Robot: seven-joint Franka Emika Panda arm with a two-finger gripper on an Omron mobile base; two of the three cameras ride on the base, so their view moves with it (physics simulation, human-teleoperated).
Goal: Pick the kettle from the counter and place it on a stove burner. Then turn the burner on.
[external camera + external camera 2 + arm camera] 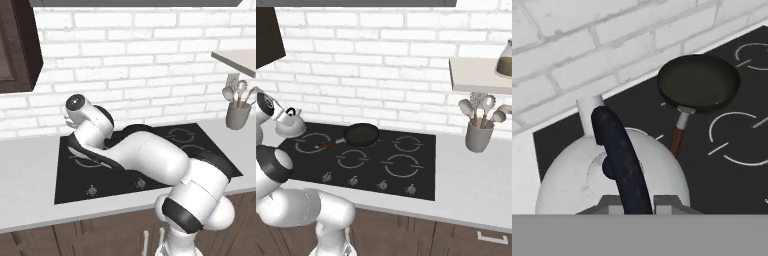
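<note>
My gripper (634,202) is clamped on the dark arched handle of the kettle (290,125), holding it over the stove's (421,172) back left corner, beside the frying pan (361,134). I judge I'm mid-carry; next I must lower it squarely onto a burner ring (312,143).

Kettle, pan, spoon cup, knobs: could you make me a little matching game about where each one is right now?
Things:
1. kettle
2. frying pan
3. utensil cup
4. knobs

Places:
A. on the grey counter, right of the stove
B. along the stove's front edge
C. held by its handle in the shut claw, at the stove's back left corner
D. on the stove, at the back middle

Pairs: 1-C, 2-D, 3-A, 4-B
</note>
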